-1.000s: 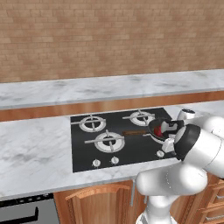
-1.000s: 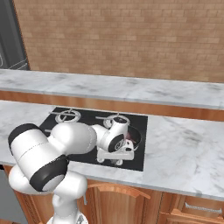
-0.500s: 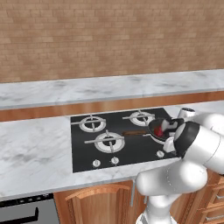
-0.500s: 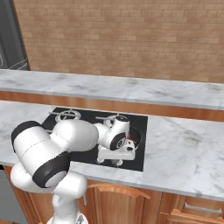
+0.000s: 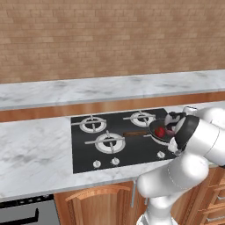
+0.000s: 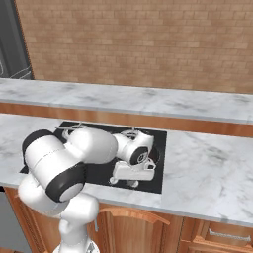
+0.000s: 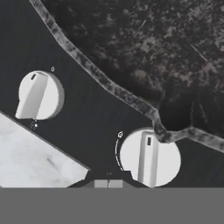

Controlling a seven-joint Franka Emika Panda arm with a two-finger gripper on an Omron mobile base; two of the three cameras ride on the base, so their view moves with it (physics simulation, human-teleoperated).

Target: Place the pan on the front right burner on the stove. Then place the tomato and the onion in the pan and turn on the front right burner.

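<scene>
Two white knobs, one [image 7: 149, 158] just ahead of my clenched, empty gripper [image 7: 108, 183], which has edged lower toward it since a second ago; pan [image 5: 159, 132] with tomato [image 5: 160, 131] sits on the stove [image 5: 83, 149], so ignition seems next.

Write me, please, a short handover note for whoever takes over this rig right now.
End effector: shut, holding nothing, low over the stove front edge, just short of a white knob.
Pan sits on the front right burner with the tomato and onion in it; the arm partly hides the onion.
Done: pan placed, tomato and onion in.
Left: turn that burner's knob.
</scene>
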